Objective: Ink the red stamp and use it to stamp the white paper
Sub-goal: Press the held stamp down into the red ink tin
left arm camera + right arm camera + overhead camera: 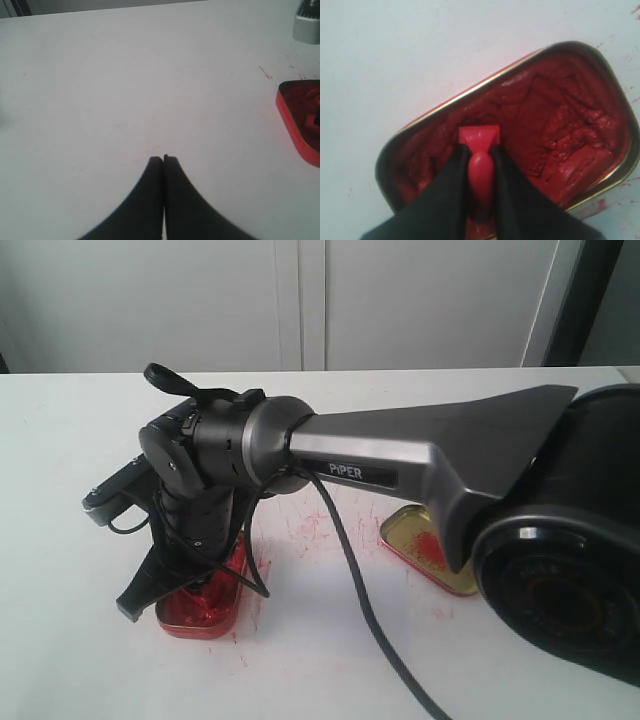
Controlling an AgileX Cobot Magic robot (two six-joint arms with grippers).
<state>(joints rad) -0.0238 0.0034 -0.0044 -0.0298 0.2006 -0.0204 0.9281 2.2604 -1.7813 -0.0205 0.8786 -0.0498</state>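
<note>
**Ana:** Where is the small red plastic stamp with the square base and short knob right now?

**Ben:** It is clamped by its knob between the black fingers of the right gripper, base down in the rounded-rectangle tin of lumpy red ink paste. The base sits near the middle of the tin, clear of the walls, and looks to be touching the paste. I cannot tell how deep it sits.

**Ana:** And the other arm?

**Ben:** The left gripper is pinched closed on nothing, over bare white table, with the tin off to one side. I'd say it has no part in this step.

**Ana:** So what makes the inking go well?

**Ben:** A straight, level press, I'd say. The paste is ridged and uneven, so a tilted base would likely take ink on one edge only. A light dab on a flatter patch should coat the face better than a hard push, which could pack clumps onto it and blur the print.

**Ana:** Any risk on the way out?

**Ben:** The paste looks sticky and nothing holds the tin down, so a slow lift straight up seems safest. A sideways pull could drag the tin or scrape the stamp on the metal rim.

**Ana:** Then on to the thin white sheet of paper?

**Ben:** Yes, though I cannot pick out its edges for certain against the table. Red smears mark the surface between the tin and the shallow gold-coloured tin lid with a red smear, so I'd expect it thereabouts
</note>
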